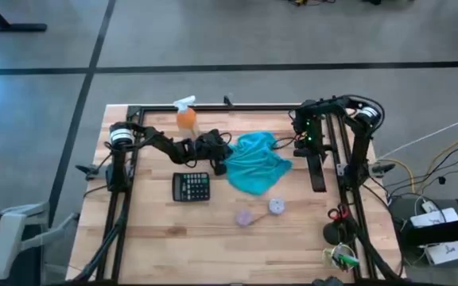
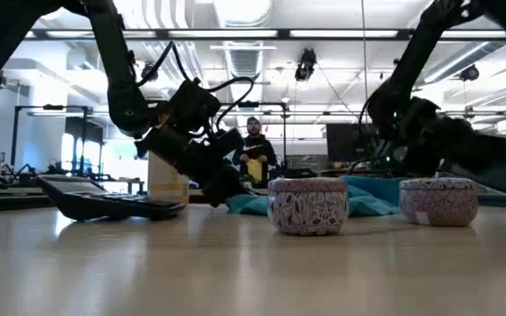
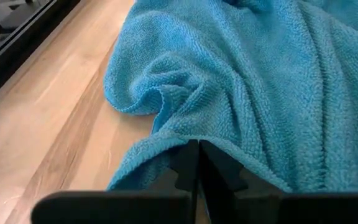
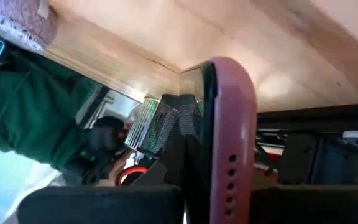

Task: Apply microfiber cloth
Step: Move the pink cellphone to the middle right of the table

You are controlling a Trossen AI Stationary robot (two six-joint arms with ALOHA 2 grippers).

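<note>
The teal-blue microfiber cloth (image 1: 257, 163) lies bunched on the wooden table's middle (image 3: 260, 81), and it shows behind the tins in the low view (image 2: 367, 197). My left gripper (image 1: 219, 162) reaches in from the table's left and is shut at the cloth's left edge (image 3: 199, 163). My right gripper (image 1: 318, 176) stands at the table's right side, shut on a flat dark device in a pink case (image 4: 229, 124). My left gripper pinches the cloth's left edge (image 3: 185, 138) between its two fingertips, coming in low and slanting from the table's left. One layer or several, I cannot tell. The cloth rests on the table, slack and wrinkled. My right gripper holds the pink-cased device (image 4: 225, 180) between its two fingers, edge-on. The device reaches forward past the fingers. The fingers themselves hide the place of contact.
A black calculator (image 1: 191, 187) lies near the cloth's left side. An orange spray bottle (image 1: 186, 117) stands at the far edge. Two small patterned tins (image 1: 245, 217) (image 1: 277, 206) sit toward the near edge. A person (image 2: 255, 149) is in the room beyond.
</note>
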